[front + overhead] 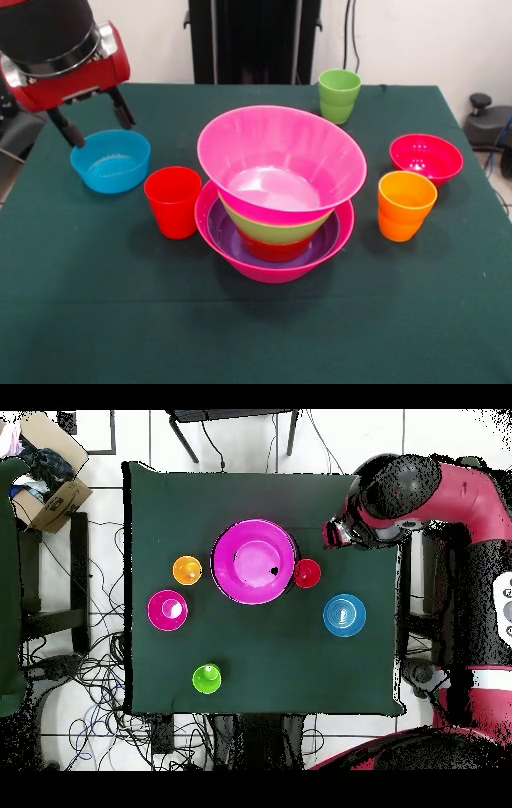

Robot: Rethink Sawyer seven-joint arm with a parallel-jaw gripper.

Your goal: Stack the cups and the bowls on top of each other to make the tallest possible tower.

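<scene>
Front view shows the tower [276, 200] at the middle of the dark green cloth-covered table [96, 320]: a wide, glossy hot-pink bowl at the base, with purple, red and lime green bowls nested inside, and a second flaring pink bowl [280, 160] sitting tilted on top. A red tumbler [173, 202] with a stepped base stands just beside the stack. The gripper [94, 120] hangs with its two thin black fingers spread and empty, high above the table, nearer the front camera than the smooth round blue bowl [110, 160]. An orange tumbler [406, 205] and a crimson bowl [426, 158] sit near each other, and the green tumbler [339, 95] stands well apart.
</scene>
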